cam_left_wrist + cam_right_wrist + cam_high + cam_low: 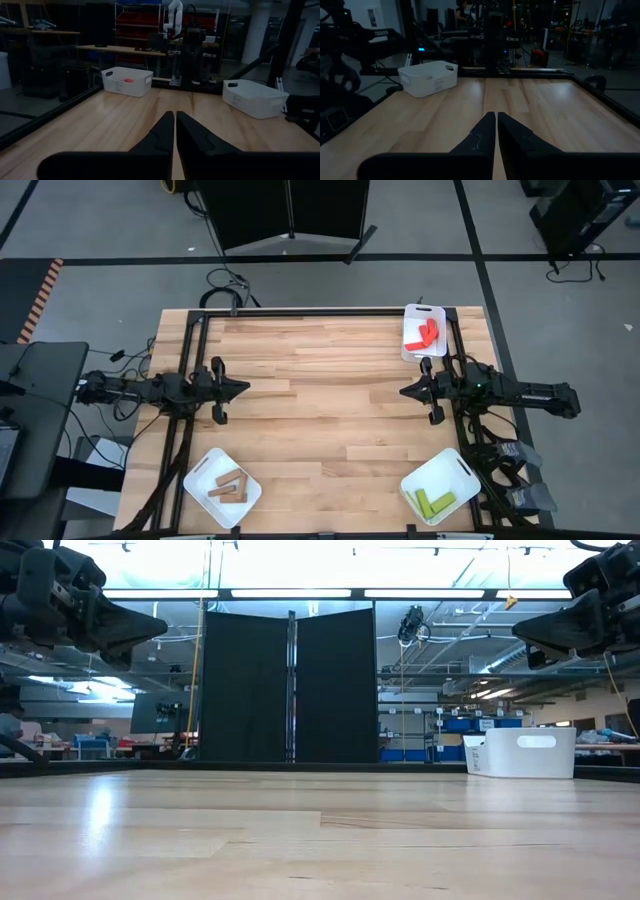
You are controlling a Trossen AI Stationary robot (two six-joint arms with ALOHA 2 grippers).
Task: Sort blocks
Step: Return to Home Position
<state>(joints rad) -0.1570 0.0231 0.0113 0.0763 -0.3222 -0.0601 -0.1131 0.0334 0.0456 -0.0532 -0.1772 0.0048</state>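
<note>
Three white trays hold the blocks. Red blocks lie in the tray at the far right corner. Brown blocks lie in the tray at the near left. Yellow-green blocks lie in the tray at the near right. My left gripper hovers above the table's left side, shut and holding nothing, its fingers pointing toward the table's right. My right gripper hovers above the right side, shut and holding nothing, its fingers pointing toward the left.
A dark metal frame runs round the tabletop's edges. The bare wooden tabletop stretches between the two grippers. A white tray shows at the right in the low view. Behind the table stands a black screen.
</note>
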